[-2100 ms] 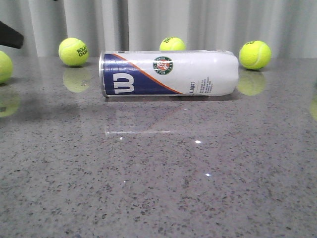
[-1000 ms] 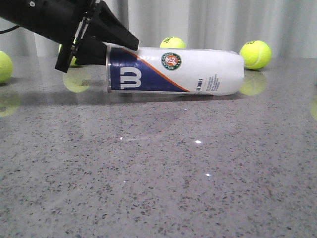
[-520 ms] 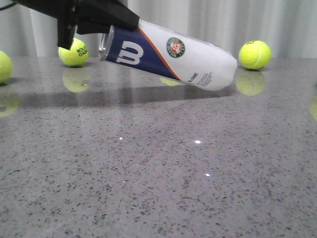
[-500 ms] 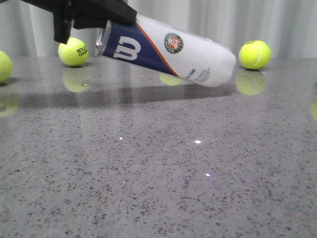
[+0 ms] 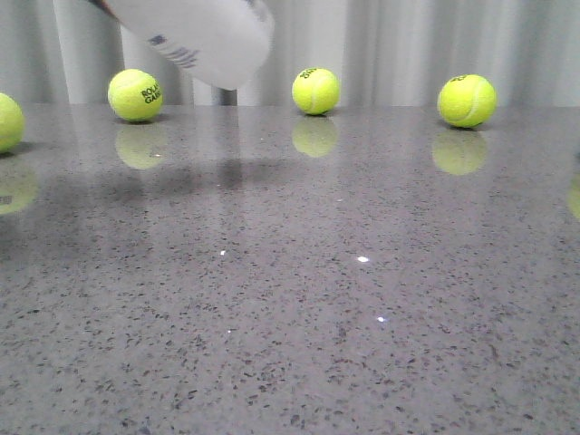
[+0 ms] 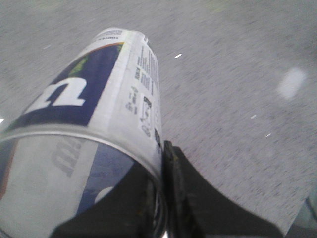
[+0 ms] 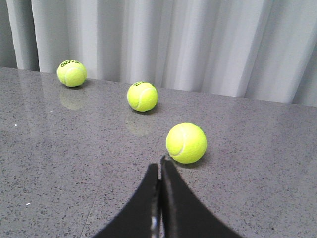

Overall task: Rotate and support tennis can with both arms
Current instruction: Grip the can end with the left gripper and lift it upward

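The tennis can [image 5: 204, 38] hangs tilted above the table at the top left of the front view; only its white end with small print shows there. In the left wrist view the tennis can [image 6: 99, 99] points away from the camera, navy panel and silver rim nearest. My left gripper [image 6: 158, 157] is shut on that rim, one black finger [image 6: 174, 168] outside the wall and the other seen dimly inside. It is out of the front view. My right gripper [image 7: 159, 166] is shut with nothing in it, well above the table, a tennis ball [image 7: 186, 143] ahead of and below its tips.
Several yellow-green tennis balls lie along the back of the grey speckled table [image 5: 290, 299]: one [image 5: 135, 94] under the can, one [image 5: 316, 91] mid-back, one [image 5: 467, 100] at the right, one [image 5: 4, 120] at the left edge. A pale curtain [image 7: 198, 39] hangs behind.
The can lay on the table; my left gripper closed on its rim end, tipped it up and lifted it up and left, mostly out of the front view's top.
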Tool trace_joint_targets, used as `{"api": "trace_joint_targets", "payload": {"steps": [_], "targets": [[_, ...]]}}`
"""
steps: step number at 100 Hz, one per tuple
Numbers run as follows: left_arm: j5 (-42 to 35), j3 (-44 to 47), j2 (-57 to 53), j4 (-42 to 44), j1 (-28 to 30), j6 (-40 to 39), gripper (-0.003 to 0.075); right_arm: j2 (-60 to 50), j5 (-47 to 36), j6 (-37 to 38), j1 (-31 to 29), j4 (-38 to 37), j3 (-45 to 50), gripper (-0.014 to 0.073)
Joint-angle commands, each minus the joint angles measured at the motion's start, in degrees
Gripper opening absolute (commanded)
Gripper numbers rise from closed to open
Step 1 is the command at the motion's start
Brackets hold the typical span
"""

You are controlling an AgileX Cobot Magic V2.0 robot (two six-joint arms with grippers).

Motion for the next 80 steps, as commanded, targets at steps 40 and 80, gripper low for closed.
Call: {"api": "trace_joint_targets", "payload": {"steps": [40, 80], "targets": [[1.4, 5.2, -13.3, 15.6, 0.2, -16.3, -0.0021, 0.6, -4.6, 0.0, -0.3, 0.4, -1.4, -0.0068], [1.4, 12.2, -14.5, 16.0, 0.2, -16.3, -0.0021, 0.6, -4.6, 0.0, -0.3, 0.4, -1.4, -0.0068]]}}
